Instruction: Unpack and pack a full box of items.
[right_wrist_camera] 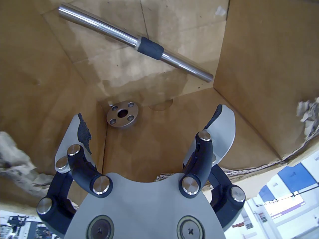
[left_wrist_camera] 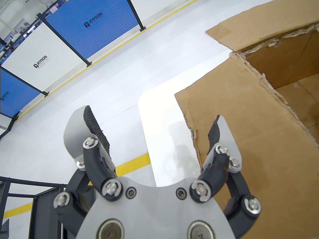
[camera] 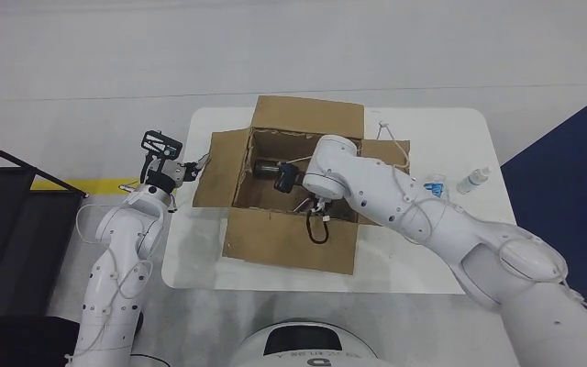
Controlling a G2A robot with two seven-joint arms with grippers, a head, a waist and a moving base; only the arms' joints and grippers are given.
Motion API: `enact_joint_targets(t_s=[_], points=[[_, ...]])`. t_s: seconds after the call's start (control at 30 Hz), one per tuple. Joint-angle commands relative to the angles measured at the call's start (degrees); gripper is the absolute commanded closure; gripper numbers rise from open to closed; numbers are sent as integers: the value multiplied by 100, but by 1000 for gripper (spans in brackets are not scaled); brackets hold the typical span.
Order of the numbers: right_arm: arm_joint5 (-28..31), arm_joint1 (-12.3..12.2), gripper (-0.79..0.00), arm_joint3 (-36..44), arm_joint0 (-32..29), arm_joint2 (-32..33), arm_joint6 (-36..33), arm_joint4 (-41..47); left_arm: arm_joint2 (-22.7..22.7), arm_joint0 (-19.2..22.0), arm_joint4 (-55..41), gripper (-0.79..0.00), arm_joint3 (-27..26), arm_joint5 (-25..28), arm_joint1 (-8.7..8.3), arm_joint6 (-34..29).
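An open cardboard box point(camera: 289, 240) stands in the middle of the white table point(camera: 431, 257). My right gripper point(camera: 268, 171) is down inside it, open and empty point(right_wrist_camera: 149, 111). On the box floor point(right_wrist_camera: 174, 125) beyond its fingertips lies a round metal flange point(right_wrist_camera: 122, 114) with several holes, close to a corner. Farther off lies a shiny metal rod point(right_wrist_camera: 135, 42) with a black band around its middle. My left gripper point(camera: 193, 168) hangs open and empty point(left_wrist_camera: 152, 113) at the table's left side, just outside the box's left flap point(left_wrist_camera: 236, 125).
A small clear bottle point(camera: 472, 180) and a blue-tipped item point(camera: 433, 188) lie on the table to the right of the box. A thin white cord point(camera: 385, 128) sits by the far right flap. A black rack point(camera: 23, 211) stands on the floor at left.
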State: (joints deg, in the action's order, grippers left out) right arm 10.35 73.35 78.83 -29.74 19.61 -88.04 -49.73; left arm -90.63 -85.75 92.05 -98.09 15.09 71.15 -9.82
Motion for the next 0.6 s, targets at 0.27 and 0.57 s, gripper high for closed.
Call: enact_joint_targets(t_s=[0.27, 0.57], points=[[-390, -21, -785, -369, 282, -667, 4, -1, 0, 0, 0, -785, 0, 0, 0, 0], [-389, 34, -785, -443, 473, -834, 4, 261, 0, 0, 0, -785, 0, 0, 0, 0]])
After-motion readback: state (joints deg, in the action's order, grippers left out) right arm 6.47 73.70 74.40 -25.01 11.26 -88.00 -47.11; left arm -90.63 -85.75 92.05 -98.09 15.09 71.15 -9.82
